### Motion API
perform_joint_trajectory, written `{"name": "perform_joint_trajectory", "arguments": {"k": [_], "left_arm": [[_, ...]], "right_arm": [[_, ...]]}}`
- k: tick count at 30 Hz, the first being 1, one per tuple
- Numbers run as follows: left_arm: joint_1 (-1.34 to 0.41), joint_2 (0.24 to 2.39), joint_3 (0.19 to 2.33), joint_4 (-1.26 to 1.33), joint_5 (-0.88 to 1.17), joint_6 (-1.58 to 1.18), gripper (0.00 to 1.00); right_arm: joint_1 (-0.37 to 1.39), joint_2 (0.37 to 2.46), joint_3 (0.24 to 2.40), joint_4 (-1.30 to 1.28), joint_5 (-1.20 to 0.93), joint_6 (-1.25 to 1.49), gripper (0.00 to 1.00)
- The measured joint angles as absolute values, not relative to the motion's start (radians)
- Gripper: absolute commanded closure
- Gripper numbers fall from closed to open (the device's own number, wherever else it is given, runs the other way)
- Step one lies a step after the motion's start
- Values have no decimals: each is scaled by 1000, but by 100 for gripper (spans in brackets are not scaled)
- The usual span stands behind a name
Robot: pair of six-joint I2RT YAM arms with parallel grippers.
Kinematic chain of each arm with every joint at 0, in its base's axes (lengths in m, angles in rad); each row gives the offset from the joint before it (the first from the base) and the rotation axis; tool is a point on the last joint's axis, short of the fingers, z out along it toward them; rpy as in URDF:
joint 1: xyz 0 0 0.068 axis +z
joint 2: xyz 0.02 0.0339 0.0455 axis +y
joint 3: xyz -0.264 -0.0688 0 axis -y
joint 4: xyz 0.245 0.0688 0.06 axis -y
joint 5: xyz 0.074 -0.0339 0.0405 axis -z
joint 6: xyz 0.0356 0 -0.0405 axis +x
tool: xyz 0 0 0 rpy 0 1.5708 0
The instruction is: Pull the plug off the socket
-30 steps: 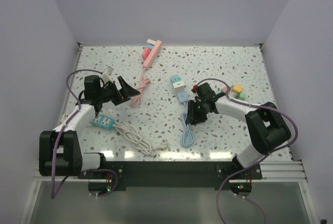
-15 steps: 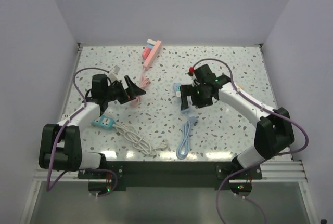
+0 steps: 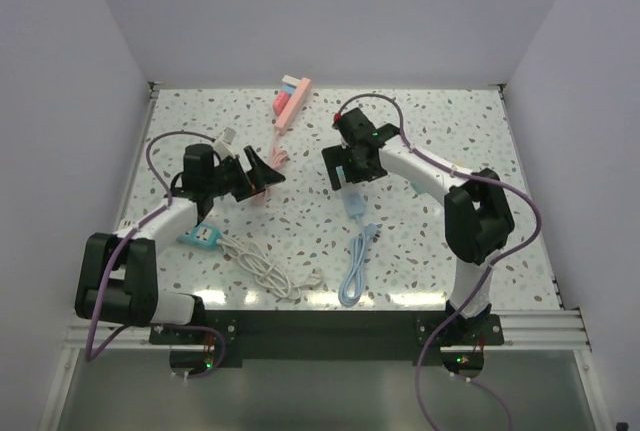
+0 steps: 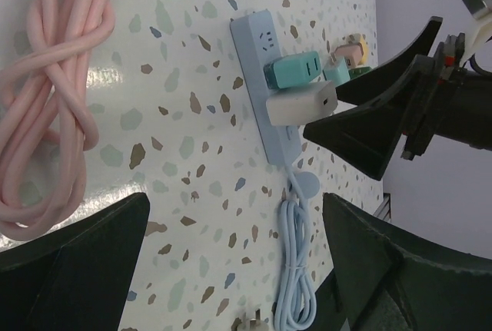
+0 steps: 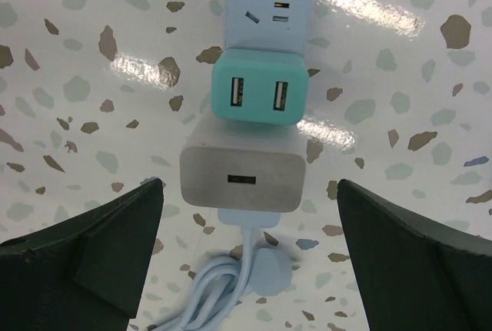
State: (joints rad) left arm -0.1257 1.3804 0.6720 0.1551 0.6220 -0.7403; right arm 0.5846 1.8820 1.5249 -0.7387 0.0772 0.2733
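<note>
Below my right claw (image 5: 247,187), wide open and empty, sits the white plug (image 5: 242,180); best pinch its sides, pull straight.

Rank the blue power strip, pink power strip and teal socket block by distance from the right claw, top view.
1. blue power strip: centre, directly under the right claw.
2. pink power strip: far edge, to the claw's left.
3. teal socket block: near-left.

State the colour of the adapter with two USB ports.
The adapter is teal, clearest in the right wrist view.
</note>
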Motion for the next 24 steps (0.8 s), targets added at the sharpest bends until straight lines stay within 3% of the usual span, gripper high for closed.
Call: {"name": "perform_joint_trajectory", "arguments": {"k": [3,5,10,11,14,15,16,17,24], "left_arm": [[-130,1383,665,164,614,-744,0],[-135,1384,660,168,608,-749,0],[-163,1399,656,180,592,-753,0],[-171,1405,656,184,590,-757,0],[-195,1427,656,199,581,-770,0],[-205,1436,656,205,577,-774,0],[-215,1445,657,210,570,-776,0],[-225,1455,657,218,567,-778,0],[-285,1538,704,260,506,-827,0]], "right_arm": [[613,1914,1527,-736,124,272,3],[624,1936,1528,-732,149,274,9],[626,1978,1529,-720,165,279,35],[625,1982,1529,-716,162,278,47],[622,1983,1529,-703,140,282,71],[622,1983,1528,-701,138,281,89],[622,1979,1521,-694,135,281,96],[621,1970,1509,-683,130,280,100],[580,1806,1327,-579,-46,281,100]]}}
